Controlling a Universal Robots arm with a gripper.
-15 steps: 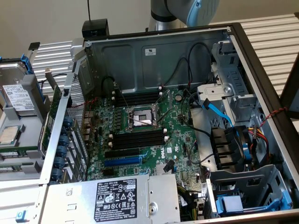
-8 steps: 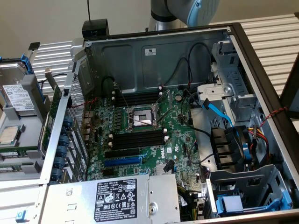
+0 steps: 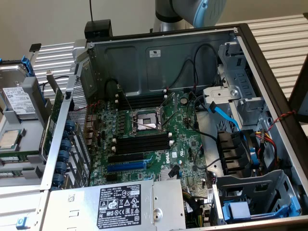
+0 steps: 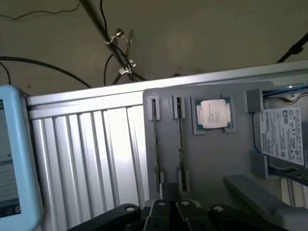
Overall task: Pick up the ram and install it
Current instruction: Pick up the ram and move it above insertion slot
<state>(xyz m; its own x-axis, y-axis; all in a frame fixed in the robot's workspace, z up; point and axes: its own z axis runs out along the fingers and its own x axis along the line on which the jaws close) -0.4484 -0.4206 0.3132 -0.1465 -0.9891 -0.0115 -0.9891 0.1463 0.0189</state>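
Observation:
Two ram sticks stand edge-on in the narrow slots of a grey holder [image 4: 211,159]; one ram stick [image 4: 155,144] is beside the other [image 4: 179,139]. In the exterior view their green edges [image 3: 19,157] show at that view's left, outside the case. My gripper [image 4: 173,212] hangs above the holder, its black body close over the ends of the two slots and holding nothing that I can see. The arm [image 3: 192,10] shows behind the case's back wall. On the motherboard [image 3: 180,130], the black memory slots [image 3: 144,143] with white end clips lie bare on both sides of the CPU socket [image 3: 147,120].
A CPU [image 4: 213,114] and a hard drive [image 4: 284,134] rest on the holder next to the sticks. The open case has a power supply [image 3: 120,202], blue card clips [image 3: 62,159], a blue cable [image 3: 226,115] and a fan [image 3: 236,149]. A pale blue device [image 4: 12,154] stands beside the ribbed table [image 4: 86,149].

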